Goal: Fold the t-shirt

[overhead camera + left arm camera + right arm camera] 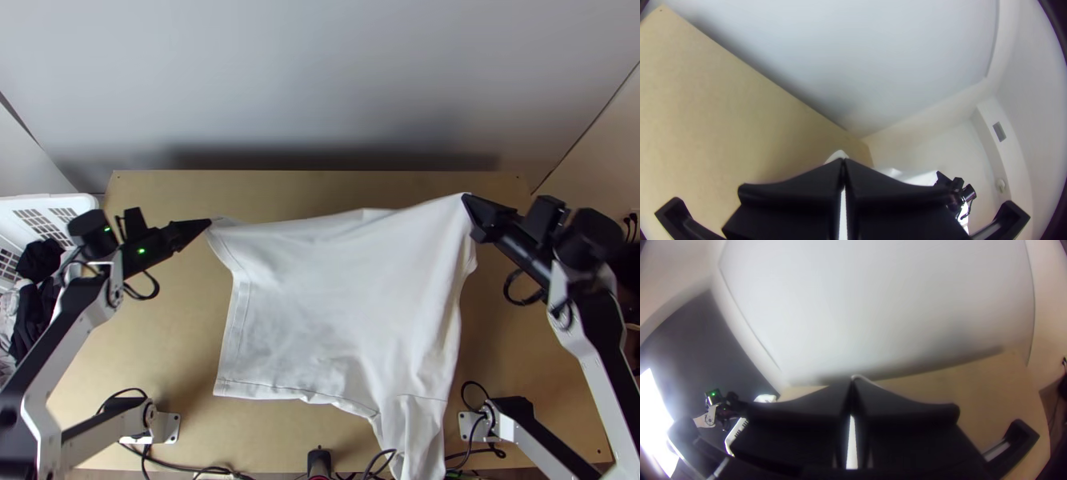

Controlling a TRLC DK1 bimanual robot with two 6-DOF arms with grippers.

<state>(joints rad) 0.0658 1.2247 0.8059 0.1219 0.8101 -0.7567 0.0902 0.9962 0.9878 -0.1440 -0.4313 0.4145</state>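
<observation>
**White T-Shirt Held Taut Between Two Arms**

Above the worktop (180, 344), the left gripper (207, 222) and right gripper (466, 198) each clench a point along the far side of the white T-shirt (344, 296). The fabric spreads between them toward the near edge, where a bunched section hangs right of centre. A white basket (56, 203) stands by the left edge.

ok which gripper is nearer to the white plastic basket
Left. The left gripper holds the white t-shirt on the side towards the white plastic basket; the right gripper holds it on the opposite side, farther across the table.
</observation>
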